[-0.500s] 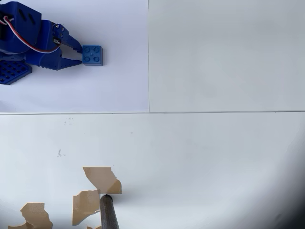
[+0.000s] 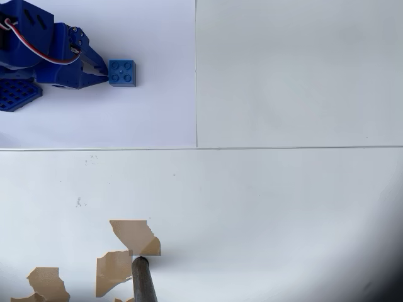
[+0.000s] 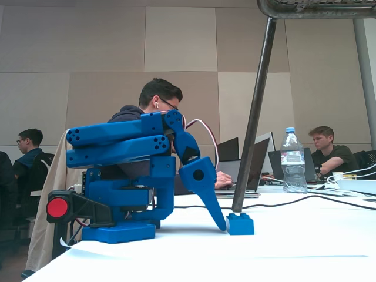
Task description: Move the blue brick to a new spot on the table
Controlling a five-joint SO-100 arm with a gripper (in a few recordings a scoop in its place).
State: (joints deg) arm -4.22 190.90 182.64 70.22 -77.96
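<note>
The blue brick (image 2: 122,72) is a small square with four studs, lying flat on the white paper sheet at the upper left of the table (image 2: 283,207). My dark blue gripper (image 2: 102,72) reaches in from the left. Its jaws are shut to a point that touches the brick's left edge, with nothing held between them. In the fixed view the gripper (image 3: 222,226) slopes down to the table, its tip right beside the brick (image 3: 239,224).
A blue perforated base piece (image 2: 15,94) sits under the arm at the left edge. Torn brown tape patches (image 2: 134,234) and a dark pole (image 2: 143,282) lie at the lower left. People, laptops and a water bottle (image 3: 292,160) are behind the table.
The jaws, spread apart beside the brick half a second ago, have closed to a point at its left edge. The brick has not moved.
</note>
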